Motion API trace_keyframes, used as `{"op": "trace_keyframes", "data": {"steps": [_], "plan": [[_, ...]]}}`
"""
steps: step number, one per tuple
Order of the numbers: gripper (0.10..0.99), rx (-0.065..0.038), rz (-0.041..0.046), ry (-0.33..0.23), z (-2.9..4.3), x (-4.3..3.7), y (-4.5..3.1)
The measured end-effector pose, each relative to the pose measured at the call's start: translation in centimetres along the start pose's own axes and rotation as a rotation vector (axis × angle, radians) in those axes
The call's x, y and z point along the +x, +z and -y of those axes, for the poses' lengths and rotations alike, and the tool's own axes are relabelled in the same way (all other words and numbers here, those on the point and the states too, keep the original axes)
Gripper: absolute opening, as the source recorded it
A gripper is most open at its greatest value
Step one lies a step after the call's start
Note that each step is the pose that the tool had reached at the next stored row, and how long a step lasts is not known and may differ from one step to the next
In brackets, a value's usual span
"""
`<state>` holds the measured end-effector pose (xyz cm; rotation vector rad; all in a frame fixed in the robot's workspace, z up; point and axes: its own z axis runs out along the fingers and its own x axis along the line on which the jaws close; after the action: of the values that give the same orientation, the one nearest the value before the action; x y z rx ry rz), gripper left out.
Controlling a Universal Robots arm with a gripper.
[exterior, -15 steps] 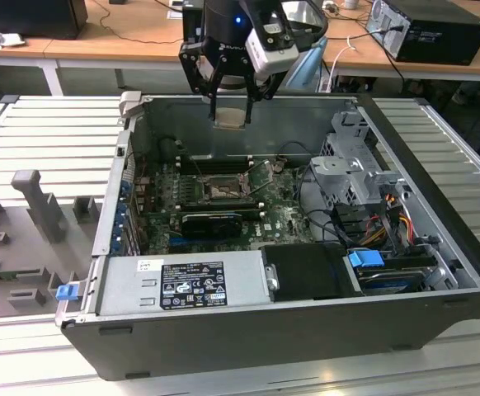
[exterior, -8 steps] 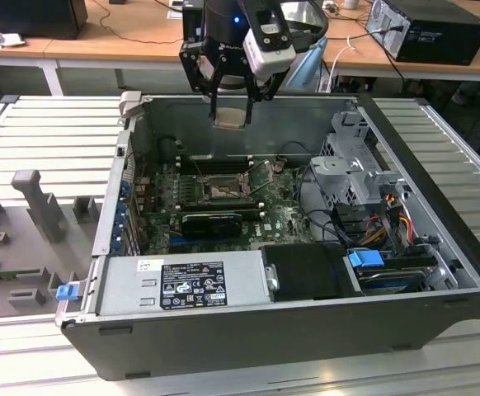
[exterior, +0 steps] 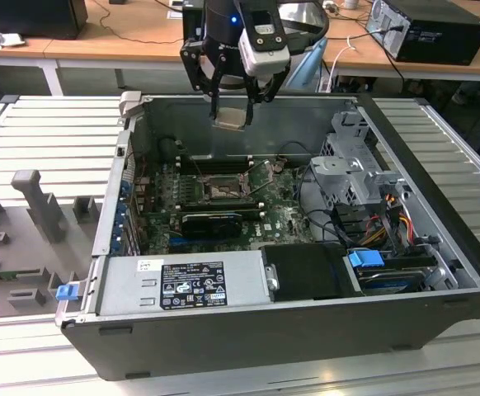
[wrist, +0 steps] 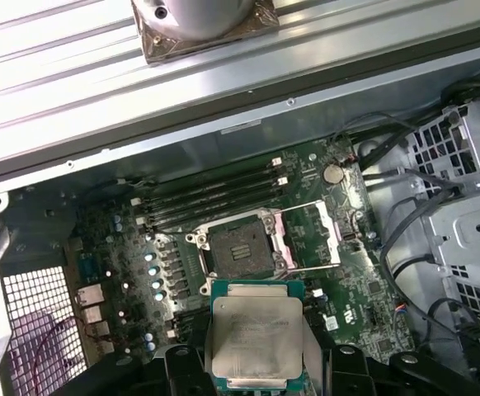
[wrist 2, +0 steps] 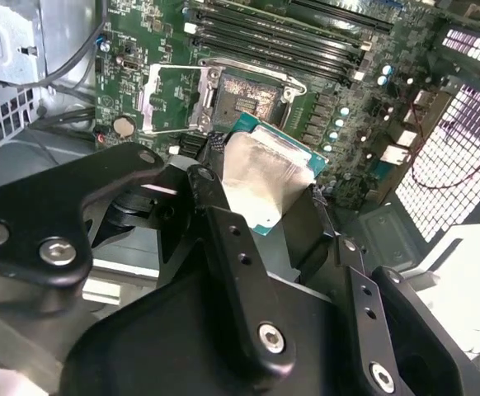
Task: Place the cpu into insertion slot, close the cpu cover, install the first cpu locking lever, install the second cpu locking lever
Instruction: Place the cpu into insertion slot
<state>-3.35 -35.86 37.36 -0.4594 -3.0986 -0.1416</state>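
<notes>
- The open computer case [exterior: 438, 272] lies on a ribbed tabletop [exterior: 50, 132]. Inside it, a power supply [exterior: 182, 285] and a drive cage [exterior: 351, 169] stand around the motherboard [wrist: 339, 289].
- Long memory slots [wrist: 215, 191] run just beside the insertion slot [wrist: 240, 250], which lies bare. The cpu cover [wrist: 310, 235] is swung open next to it.
- The cpu [wrist: 255, 338] shows a grey metal face with a green rim. It is held in the air above the board, well apart from the slot.
- The gripper [exterior: 232, 114] points down over the case, its fingers [wrist 2: 223, 239] clenched on the chip's opposite edges.
</notes>
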Motion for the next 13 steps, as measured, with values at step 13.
{"op": "trace_keyframes", "data": {"steps": [13], "plan": [[0.529, 0.0, 0.0093, 0.099, 0.0, 0.0, 0.03]]}}
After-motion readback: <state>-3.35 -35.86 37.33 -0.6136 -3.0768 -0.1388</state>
